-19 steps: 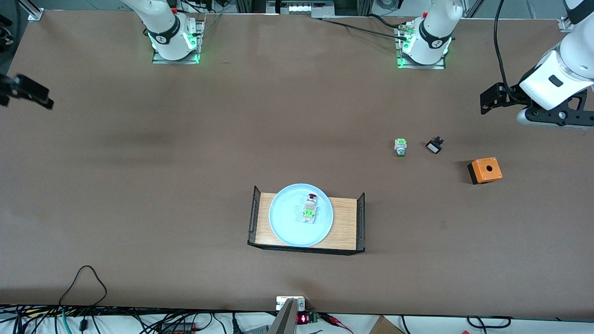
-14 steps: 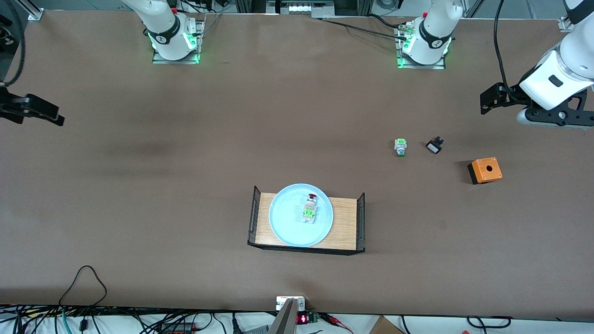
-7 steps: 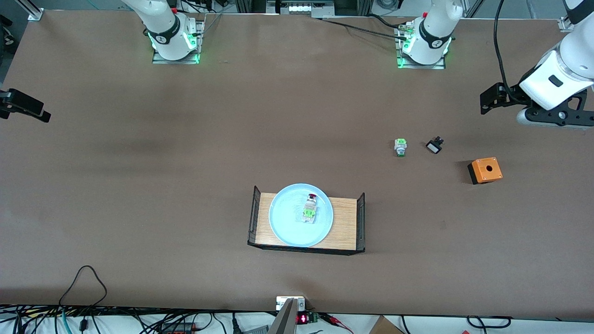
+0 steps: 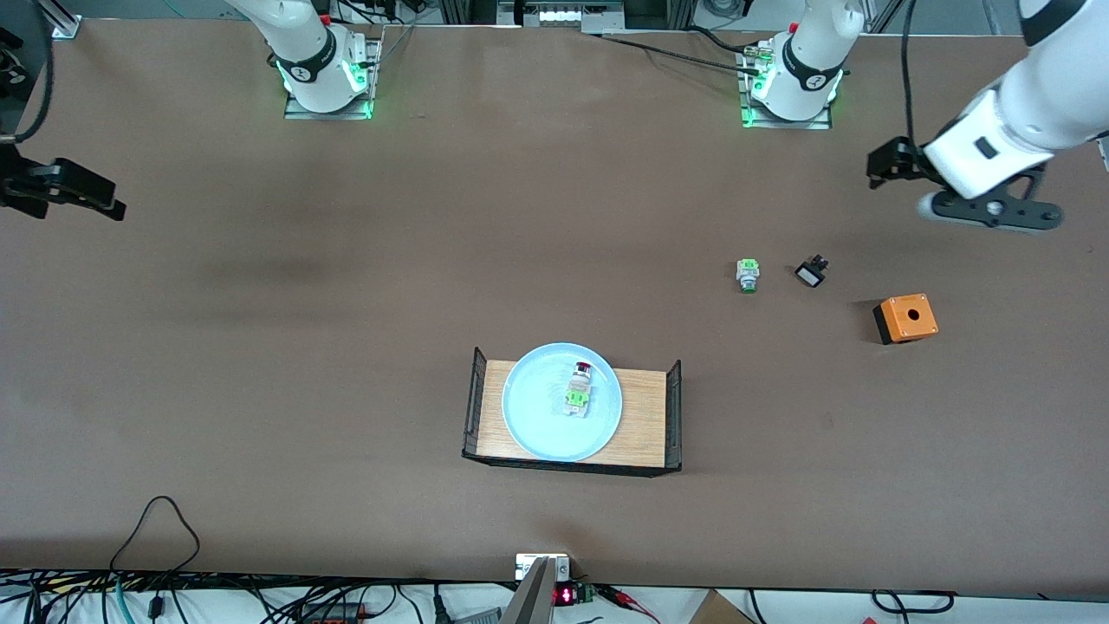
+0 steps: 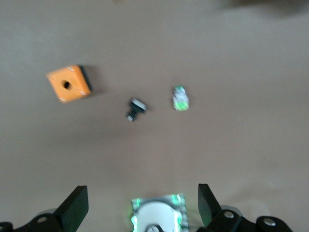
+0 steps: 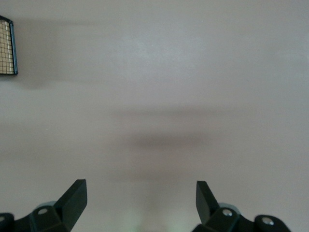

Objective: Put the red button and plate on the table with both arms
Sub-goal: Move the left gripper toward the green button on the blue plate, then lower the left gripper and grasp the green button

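The pale blue plate [image 4: 537, 416] lies on a small light-wood tray [image 4: 648, 416] on the brown table [image 4: 260, 364], in its middle and near the front camera. The red button [image 4: 579, 388] lies on its side on the plate. My left gripper [image 4: 884, 162] is open and empty, in the air over bare table at the left arm's end; it also shows in the left wrist view [image 5: 141, 205]. My right gripper [image 4: 95, 198] is open and empty, over the table's edge at the right arm's end; it also shows in the right wrist view [image 6: 140, 193].
A green-capped switch [image 4: 748, 275], a tiny black switch [image 4: 811, 273] and an orange box [image 4: 905, 317] lie on the table toward the left arm's end. They show in the left wrist view too: switch [image 5: 181, 98], black switch [image 5: 135, 108], box [image 5: 68, 83]. The tray's black mesh end [image 6: 7, 46] shows in the right wrist view.
My left arm has swung in from the table's end toward its base, gripper still open. My right gripper has shifted a little back and forth at the table's edge. Plate and button have not moved.
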Tool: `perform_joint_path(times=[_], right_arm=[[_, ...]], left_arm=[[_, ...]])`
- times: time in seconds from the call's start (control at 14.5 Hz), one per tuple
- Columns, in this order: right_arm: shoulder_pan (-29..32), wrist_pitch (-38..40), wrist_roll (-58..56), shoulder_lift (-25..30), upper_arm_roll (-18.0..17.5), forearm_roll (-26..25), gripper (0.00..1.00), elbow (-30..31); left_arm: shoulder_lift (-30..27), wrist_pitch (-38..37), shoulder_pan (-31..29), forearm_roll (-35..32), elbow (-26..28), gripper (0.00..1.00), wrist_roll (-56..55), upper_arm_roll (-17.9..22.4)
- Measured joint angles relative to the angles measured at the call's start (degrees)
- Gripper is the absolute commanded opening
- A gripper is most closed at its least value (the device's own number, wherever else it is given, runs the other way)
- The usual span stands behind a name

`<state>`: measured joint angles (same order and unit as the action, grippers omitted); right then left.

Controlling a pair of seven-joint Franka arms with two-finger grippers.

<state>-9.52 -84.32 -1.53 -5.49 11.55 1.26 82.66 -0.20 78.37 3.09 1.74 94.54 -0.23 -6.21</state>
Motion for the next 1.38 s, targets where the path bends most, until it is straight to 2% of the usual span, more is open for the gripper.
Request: perform_joint_path(times=[0.14,0.28,0.41,0.62,0.83,1.03,1.38], right_arm=[[-0.08,0.08,0.00,-0.61,0.07,-0.12,1.00,0.08],[0.14,-0.07,0.00,-1.44,0.41,-0.22,1.00,0.10],[0.31,-0.42,0.00,-1.96,0.55,-0.81,1.00,0.10],[0.57,-0.63,0.00,-2.05,0.76,-1.43,1.00,0.77],[0.48,-1.12,0.00,-1.58,0.74,-1.43,1.00,2.17],[0.38,-2.30,-0.01,-1.08,0.68,-1.41,1.00,2.72],[0.36,-2.31,-0.01,-0.81,0.64,-1.41,1.00,2.76]], left_arm=[[0.39,-1.53,0.46,4.46,0.00,1.00,0.00,-0.97],[1.39,0.95,0.64,8.94,0.00,1.00,0.03,-2.31],[3.81,9.48,0.95,12.70,0.00,1.00,0.03,-5.12],[9.27,23.56,2.60,13.34,-0.01,1.00,-1.90,-9.60],[14.79,34.75,6.67,13.16,-0.40,1.00,-8.60,-10.39],[21.16,40.11,11.28,7.62,-4.64,1.00,-14.62,-10.40],[33.68,42.31,16.28,-7.02,-17.89,1.00,-24.42,-10.33]])
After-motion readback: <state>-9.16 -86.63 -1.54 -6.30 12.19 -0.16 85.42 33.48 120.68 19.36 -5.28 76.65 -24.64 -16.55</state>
